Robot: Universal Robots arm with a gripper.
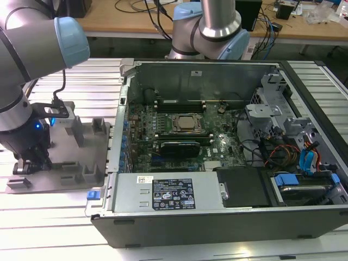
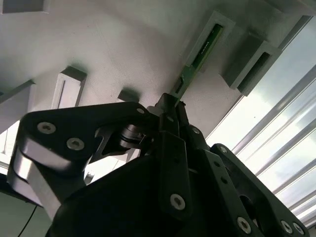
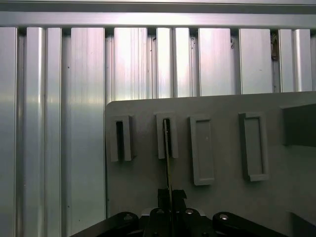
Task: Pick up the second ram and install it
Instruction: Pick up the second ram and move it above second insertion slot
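End effector (image 2: pixel 170 106) down at the grey tray (image 3: pixel 222 202), fingers clenched on the near end of the second ram (image 2: pixel 200 52).
- The ram runs straight ahead from the fingertips; its far end sits in a raised tray pocket. Edge-on in the first wrist view (image 3: pixel 168 148), a thin line between the fingers.
- Other pockets flank it on either side of the end effector's line.
- In the exterior view, the end effector (image 1: pixel 32 157) is well apart from the open computer case (image 1: pixel 217 217); the tray lies on the slatted tabletop (image 3: pixel 49 123).

Risks, as judged:
- Grip is on one end of a thin board, so it could pivot or slip under its own length.
- A skewed pull could bind the far end in the pocket and drag the tray along.
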